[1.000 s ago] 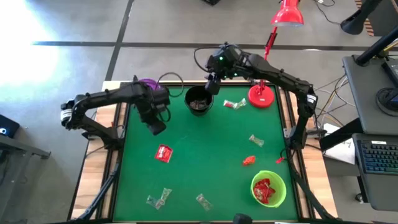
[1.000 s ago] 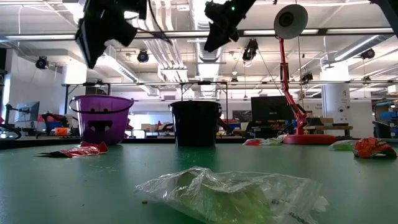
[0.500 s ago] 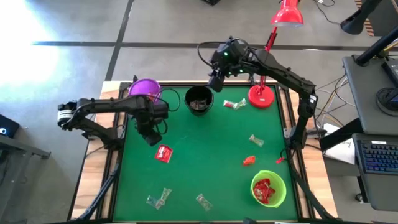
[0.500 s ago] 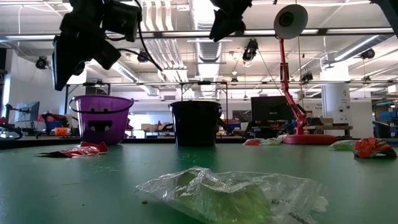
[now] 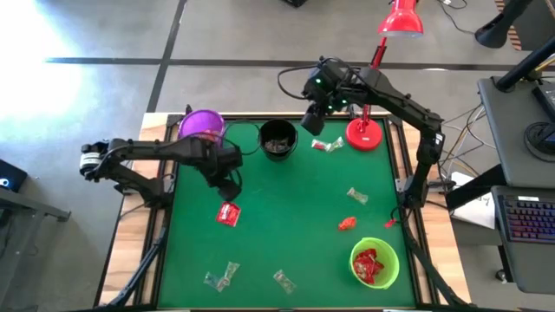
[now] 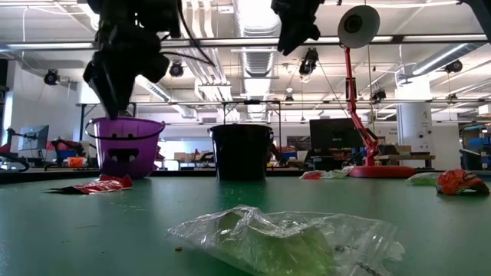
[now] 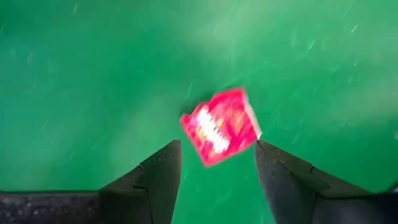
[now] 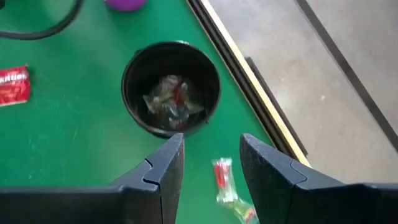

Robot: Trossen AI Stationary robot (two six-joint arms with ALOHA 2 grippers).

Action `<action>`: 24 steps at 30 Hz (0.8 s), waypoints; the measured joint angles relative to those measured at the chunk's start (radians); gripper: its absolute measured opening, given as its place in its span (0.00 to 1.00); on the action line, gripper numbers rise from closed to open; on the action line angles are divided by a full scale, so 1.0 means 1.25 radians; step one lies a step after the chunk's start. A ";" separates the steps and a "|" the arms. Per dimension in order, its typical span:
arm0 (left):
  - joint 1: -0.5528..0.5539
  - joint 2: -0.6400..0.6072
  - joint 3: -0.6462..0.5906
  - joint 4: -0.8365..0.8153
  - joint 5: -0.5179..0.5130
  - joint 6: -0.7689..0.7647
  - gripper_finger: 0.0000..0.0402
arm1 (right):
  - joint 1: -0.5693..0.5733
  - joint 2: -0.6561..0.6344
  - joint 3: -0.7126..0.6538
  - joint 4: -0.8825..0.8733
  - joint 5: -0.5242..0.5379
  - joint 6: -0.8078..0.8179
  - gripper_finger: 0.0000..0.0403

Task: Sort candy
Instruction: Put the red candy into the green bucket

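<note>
My left gripper point(image 5: 231, 187) hangs open, pointing down, well above a flat red candy point(image 7: 221, 126) that lies on the green mat point(image 5: 286, 234). The candy shows between the fingers but below them, untouched. High over the far edge, right of the black bowl point(image 5: 277, 139), my right gripper point(image 8: 208, 152) is open and holds nothing. The black bowl point(image 8: 171, 87) has several clear-wrapped candies in it. A clear candy with red point(image 8: 222, 177) lies on the mat beside it. Other candies lie scattered: orange-red point(image 5: 347, 224), clear point(image 5: 356, 196), and two near the front point(image 5: 221, 276) point(image 5: 284, 280).
A purple bowl point(image 5: 201, 126) stands at the far left. A green bowl point(image 5: 375, 263) with red candies stands at the near right. A red lamp's base point(image 5: 364, 134) sits at the far right, its stem rising beside my right arm. A clear-wrapped candy point(image 6: 284, 241) lies close to the low camera.
My left gripper has come down and toward the table's near side, ending over the red candy. My right gripper has drifted from above the black bowl toward the table's right and tipped further downward. No candy has moved.
</note>
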 joint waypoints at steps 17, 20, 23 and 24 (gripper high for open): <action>-0.141 0.000 -0.180 0.210 -0.132 -0.338 0.45 | 0.000 -0.024 0.144 -0.194 0.000 0.033 0.37; -0.151 0.000 -0.213 0.288 -0.130 -0.380 0.45 | 0.000 -0.026 0.145 -0.194 0.000 0.042 0.37; -0.159 0.000 -0.237 0.300 -0.129 -0.421 0.45 | 0.000 -0.026 0.145 -0.195 -0.001 0.042 0.37; -0.164 0.000 -0.240 0.303 -0.129 -0.433 0.45 | 0.000 -0.026 0.146 -0.195 -0.001 0.042 0.37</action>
